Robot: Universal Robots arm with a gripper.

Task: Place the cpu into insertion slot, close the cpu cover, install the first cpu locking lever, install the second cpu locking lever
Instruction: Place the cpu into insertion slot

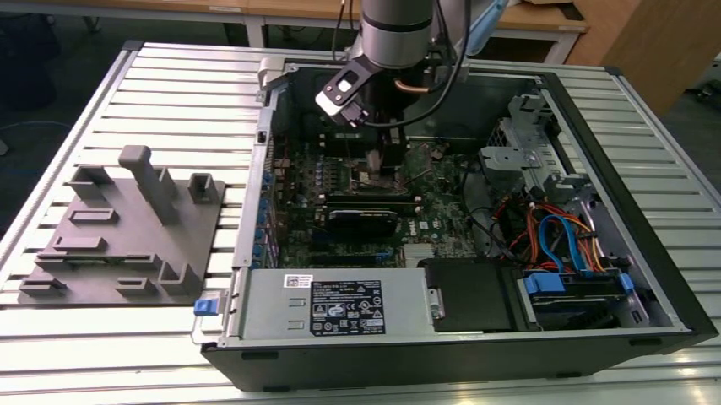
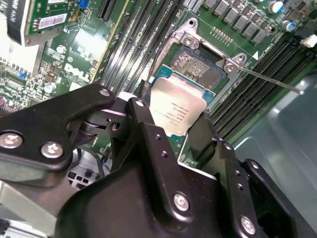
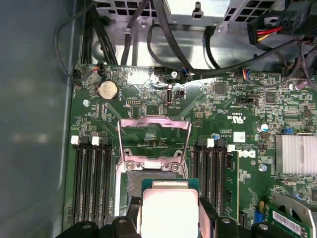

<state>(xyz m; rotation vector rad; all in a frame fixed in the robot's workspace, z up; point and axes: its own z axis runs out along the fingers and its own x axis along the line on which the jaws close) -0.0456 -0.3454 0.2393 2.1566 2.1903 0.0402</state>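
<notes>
Claw pinches the cpu by two opposite edges, a black finger on each side, and the chip's silver top faces the camera in both wrist views. The cpu hangs just over the slot and covers part of it; whether it touches the slot's rim cannot be told. The rest of the slot's contact grid lies bare. The cover stands swung open, on the side of the slot away from the claw, and the board shows through its square opening. One thin lever sticks out from a corner of the slot, across the memory slots.

In the exterior view the arm enters from twelve o'clock and reaches down into the open case. The claw is over the board in the case's eleven o'clock part. A grey fixture lies on the slatted table at nine o'clock from the case, well apart from the claw. Blue and orange cables sit at the case's four o'clock.
</notes>
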